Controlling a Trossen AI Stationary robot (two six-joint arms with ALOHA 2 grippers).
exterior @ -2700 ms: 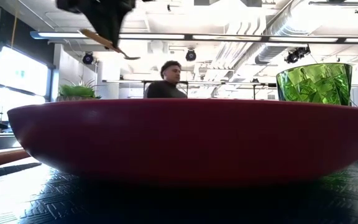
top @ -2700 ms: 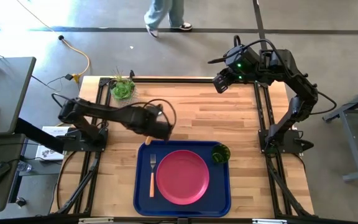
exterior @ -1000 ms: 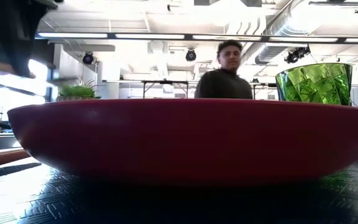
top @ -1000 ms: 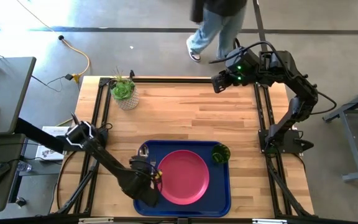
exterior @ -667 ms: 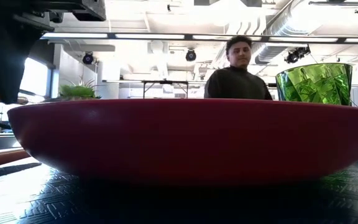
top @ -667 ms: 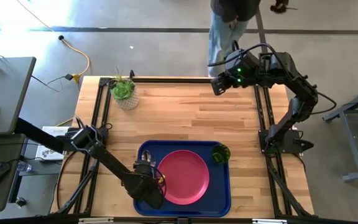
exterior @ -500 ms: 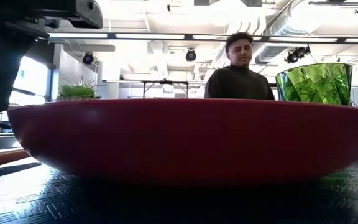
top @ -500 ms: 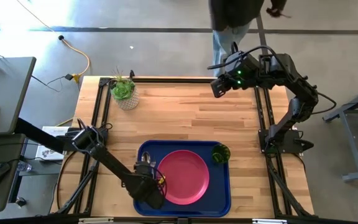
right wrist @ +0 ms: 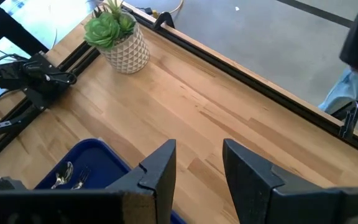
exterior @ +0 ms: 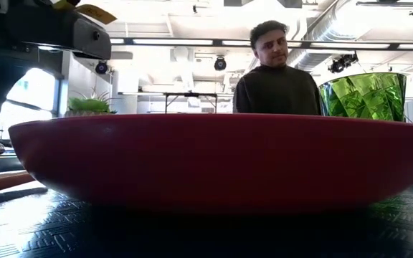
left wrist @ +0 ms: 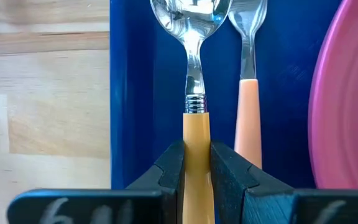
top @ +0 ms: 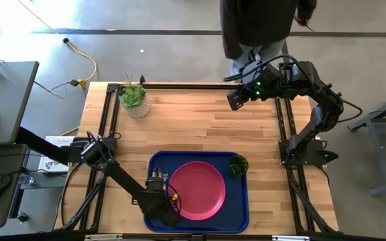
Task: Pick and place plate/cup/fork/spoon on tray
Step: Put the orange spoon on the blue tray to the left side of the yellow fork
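Closest to you, your left gripper (left wrist: 196,171) is down over the near-left part of the tray (top: 236,207), with its two fingers (left wrist: 171,168) pinching the spoon (left wrist: 194,93) by its orange-yellow handle. From the wrist camera you see the handle squeezed between the dark fingertips, while the silver bowl points away from the gripper and lies over the blue tray floor. The fork (left wrist: 249,99) lies just beside the spoon, parallel to it, with its paler handle on the side toward the plate (top: 196,190). Both pieces sit in the strip of tray between the tray's left wall and the plate's rim.

The pink-red plate rests in the middle of the tray and fills most of it. In the low view its red side wall spans nearly the whole width. The dark green cup (top: 237,165) stands upright in the tray's far-right corner, just beside the plate's rim.

Farther back, the bare wooden table (top: 206,124) runs to a green succulent (top: 133,97) in a pale patterned pot at the far-left corner. Your right gripper (right wrist: 197,165) hangs above the far-right part of the table, well away from the tray, with its fingers spread and holding nothing. Beyond the far edge, a person (exterior: 278,79) in a dark top stands on the floor.
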